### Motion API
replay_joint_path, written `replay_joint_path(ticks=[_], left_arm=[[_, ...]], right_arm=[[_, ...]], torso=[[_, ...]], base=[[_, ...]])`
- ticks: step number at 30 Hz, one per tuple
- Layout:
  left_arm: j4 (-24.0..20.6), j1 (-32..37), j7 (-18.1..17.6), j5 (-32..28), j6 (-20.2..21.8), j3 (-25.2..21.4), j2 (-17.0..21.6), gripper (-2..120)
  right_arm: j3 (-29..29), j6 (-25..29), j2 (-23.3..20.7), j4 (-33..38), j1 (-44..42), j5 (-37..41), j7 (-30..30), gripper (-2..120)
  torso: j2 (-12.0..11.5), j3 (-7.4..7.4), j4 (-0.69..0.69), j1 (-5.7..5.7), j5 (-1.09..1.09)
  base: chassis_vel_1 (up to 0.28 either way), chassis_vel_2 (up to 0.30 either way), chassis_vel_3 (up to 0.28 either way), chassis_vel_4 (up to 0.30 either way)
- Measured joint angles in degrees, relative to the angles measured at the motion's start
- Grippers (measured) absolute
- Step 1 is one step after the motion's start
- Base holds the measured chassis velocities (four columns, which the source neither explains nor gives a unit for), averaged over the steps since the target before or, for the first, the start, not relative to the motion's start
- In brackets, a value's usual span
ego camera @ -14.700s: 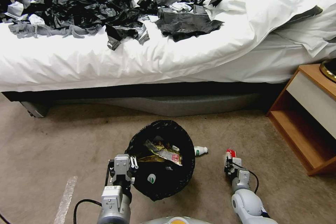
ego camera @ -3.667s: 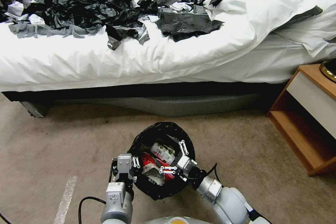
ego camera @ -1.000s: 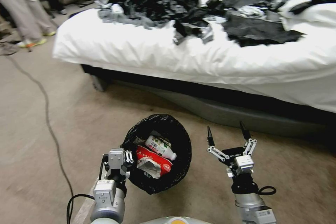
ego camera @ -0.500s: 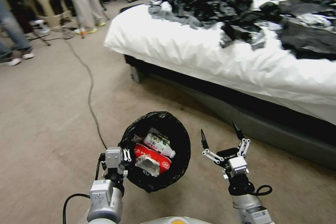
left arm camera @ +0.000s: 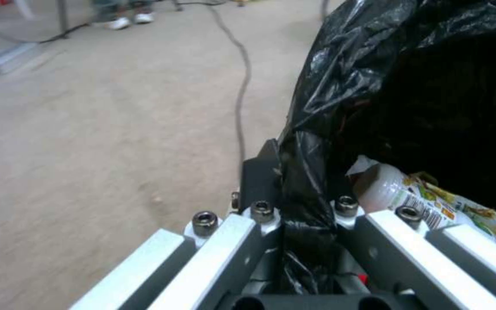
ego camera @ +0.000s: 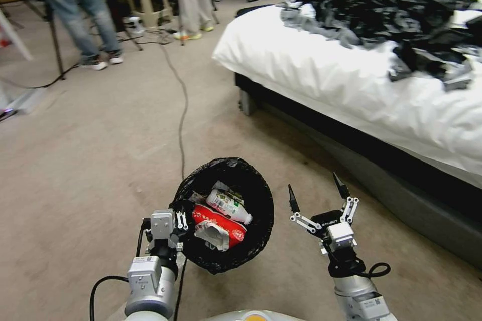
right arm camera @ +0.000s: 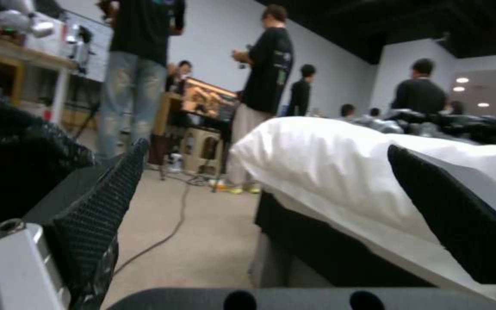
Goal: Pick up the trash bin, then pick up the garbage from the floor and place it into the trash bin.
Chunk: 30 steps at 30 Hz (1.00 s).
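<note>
Swung leftward, the head camera finds the left tool (ego camera: 176, 221) clamping the trash bin (ego camera: 224, 213), right tool (ego camera: 317, 197) spread empty.

The trash bin (ego camera: 224, 213) shows its black liner; the white wall is covered throughout. The lower layers of the garbage (ego camera: 219, 217) lie hidden beneath a red wrapper and a white bottle. In the left wrist view the left gripper (left arm camera: 305, 241) is cut off at the frame edge. The bed (ego camera: 351, 80) runs past the right edge. Bottle label text is illegible.
</note>
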Motion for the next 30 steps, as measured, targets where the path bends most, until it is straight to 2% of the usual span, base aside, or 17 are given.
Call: replay_joint_path(ticks=[30], left_arm=[[0.2, 0.1, 0.2, 0.3, 0.1, 0.3, -0.4, 0]], right_arm=[[-0.1, 1.3, 0.2, -1.8, 0.0, -0.8, -0.3, 100]], torso=[[0.0, 0.0, 0.0, 0.0, 0.0]], base=[[0.125, 0.129, 0.121, 0.128]])
